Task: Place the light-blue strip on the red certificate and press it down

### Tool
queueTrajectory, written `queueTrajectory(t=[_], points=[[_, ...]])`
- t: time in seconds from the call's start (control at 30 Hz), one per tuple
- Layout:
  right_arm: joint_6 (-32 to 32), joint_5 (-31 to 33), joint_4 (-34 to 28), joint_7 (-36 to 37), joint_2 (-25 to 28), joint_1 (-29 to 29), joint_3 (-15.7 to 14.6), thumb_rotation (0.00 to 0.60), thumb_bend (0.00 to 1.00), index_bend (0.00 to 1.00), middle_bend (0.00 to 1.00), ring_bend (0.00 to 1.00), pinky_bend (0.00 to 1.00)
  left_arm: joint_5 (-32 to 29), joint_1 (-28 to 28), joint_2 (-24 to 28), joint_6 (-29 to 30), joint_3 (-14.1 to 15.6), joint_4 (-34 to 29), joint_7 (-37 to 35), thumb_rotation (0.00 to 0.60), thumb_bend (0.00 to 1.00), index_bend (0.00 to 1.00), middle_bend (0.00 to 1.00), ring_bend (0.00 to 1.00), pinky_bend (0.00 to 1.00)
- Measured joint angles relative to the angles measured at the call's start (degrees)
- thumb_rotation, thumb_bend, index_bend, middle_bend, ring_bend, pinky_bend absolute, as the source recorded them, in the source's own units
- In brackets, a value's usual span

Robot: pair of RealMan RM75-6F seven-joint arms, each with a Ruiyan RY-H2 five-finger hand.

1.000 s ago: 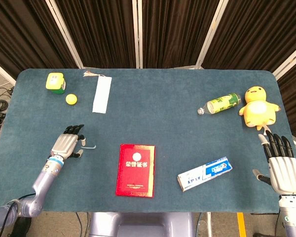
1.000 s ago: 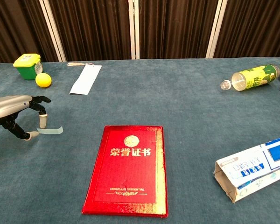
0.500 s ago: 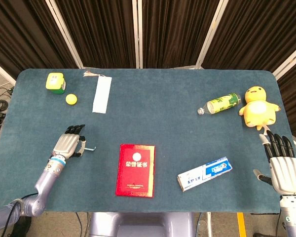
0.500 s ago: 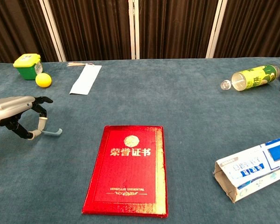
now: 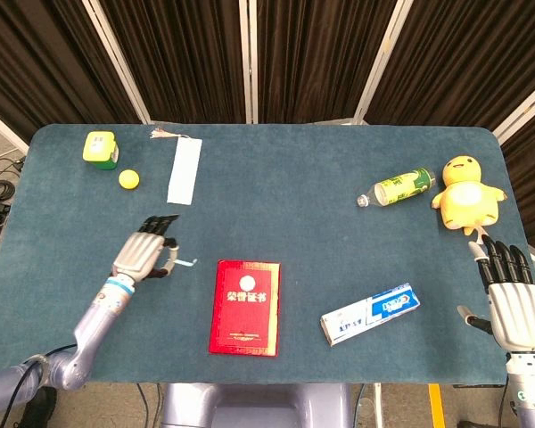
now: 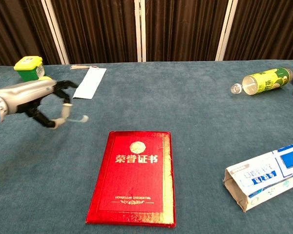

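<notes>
Left hand carries the strip toward the certificate

Over the last second the left hand (image 5: 149,255) has lifted off the table (image 5: 303,187) and moved to 3 o'clock, nearer the red certificate (image 5: 245,307). Fingers pinch the light-blue strip (image 5: 185,263), its long axis pointing at 3 o'clock, toward the certificate's top edge. The right hand (image 5: 514,300) is held above the table, spread, holding nothing.

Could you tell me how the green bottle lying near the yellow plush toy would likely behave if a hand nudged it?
The green bottle lies on its side on the table, so it would probably roll rather than slide. It looks like thin plastic, likely light and easy to dent. The plush toy beside it might stop it.
</notes>
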Motion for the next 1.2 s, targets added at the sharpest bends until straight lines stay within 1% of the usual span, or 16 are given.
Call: queueTrajectory(t=[0.13, 0.27, 0.53, 0.67, 0.77, 0.87, 1.0, 1.13, 1.2], points=[[0.1, 0.2, 0.0, 0.5, 0.2, 0.0, 0.1, 0.600, 0.00, 0.00, 0.00, 0.00, 0.00, 1.4, -3.6, -0.7, -1.5, -0.7, -2.2, 3.4, 0.600, 0.45, 0.64, 0.00, 0.00, 0.00], [0.2, 0.4, 0.1, 0.9, 0.4, -0.1, 0.3, 0.600, 0.00, 0.00, 0.00, 0.00, 0.00, 3.2, -5.7, -1.8, -2.2, -0.6, -3.0, 5.3, 0.600, 0.45, 0.64, 0.00, 0.00, 0.00], [0.1, 1.2, 0.4, 1.6, 0.7, -0.1, 0.6, 0.600, 0.00, 0.00, 0.00, 0.00, 0.00, 8.4, -9.4, -3.5, -5.2, 2.0, -2.8, 6.7, 0.600, 0.45, 0.64, 0.00, 0.00, 0.00], [0.0, 1.4, 0.5, 1.7, 0.7, 0.0, 0.6, 0.600, 0.00, 0.00, 0.00, 0.00, 0.00, 13.4, -10.4, -4.5, -4.6, 3.7, -1.7, 5.6, 0.600, 0.45, 0.63, 0.00, 0.00, 0.00], [-0.2, 1.8, 0.7, 1.8, 0.7, 0.1, 0.7, 0.600, 0.00, 0.00, 0.00, 0.00, 0.00, 18.6, -11.0, -5.5, -2.7, 5.4, 0.1, 2.9, 0.600, 0.45, 0.63, 0.00, 0.00, 0.00], [-0.5, 1.9, 0.8, 1.6, 0.6, 0.2, 0.8, 0.600, 0.00, 0.00, 0.00, 0.00, 0.00, 24.6, -11.7, -6.5, 0.1, 7.5, 3.6, -0.9, 0.600, 0.45, 0.63, 0.00, 0.00, 0.00], [-0.5, 1.9, 0.7, 1.4, 0.4, 0.3, 0.8, 0.600, 0.00, 0.00, 0.00, 0.00, 0.00, 31.9, -12.8, -8.3, 4.6, 10.6, 10.1, -4.2, 0.600, 0.45, 0.63, 0.00, 0.00, 0.00], [-0.4, 1.9, 0.7, 1.2, 0.4, 0.3, 0.7, 0.600, 0.00, 0.00, 0.00, 0.00, 0.00, 34.9, -13.6, -9.9, 7.9, 12.2, 15.0, -5.3, 0.600, 0.44, 0.62, 0.00, 0.00, 0.00], [-0.4, 1.9, 0.7, 1.2, 0.4, 0.3, 0.7, 0.600, 0.00, 0.00, 0.00, 0.00, 0.00, 35.4, -13.8, -10.8, 8.8, 12.7, 16.6, -5.6, 0.600, 0.41, 0.58, 0.00, 0.00, 0.00]])
